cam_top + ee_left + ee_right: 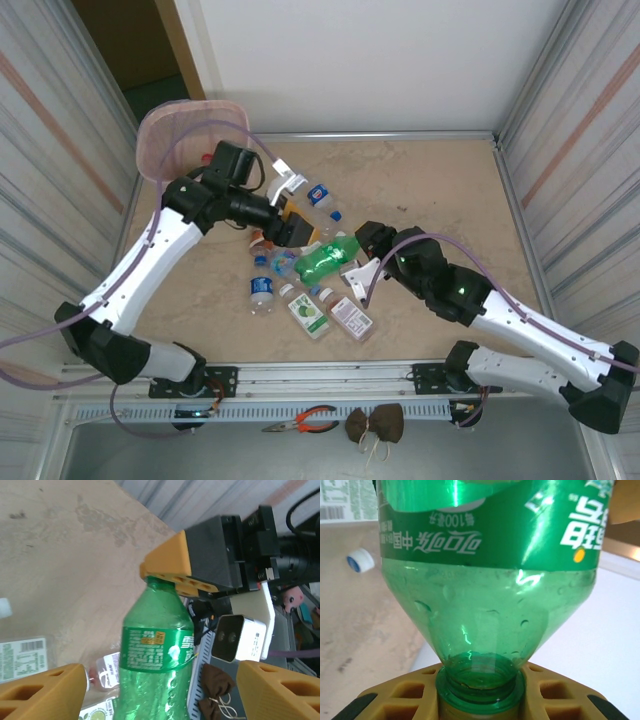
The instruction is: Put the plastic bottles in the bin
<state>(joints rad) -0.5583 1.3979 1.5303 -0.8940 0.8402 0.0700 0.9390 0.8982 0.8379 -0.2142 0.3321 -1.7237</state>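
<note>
A green plastic bottle hangs tilted above the table; my right gripper is shut on its neck. My left gripper is open, its orange fingers standing either side of the bottle's body with gaps on both sides. Under and around it, several other bottles lie on the table: a clear one with a blue cap, two with labels, and one further back. The pale pink bin stands at the back left, behind the left arm.
Corrugated walls close in both sides of the table. A metal rail runs along the front edge, with pliers and a brown tied cloth below it. The table's right half is bare.
</note>
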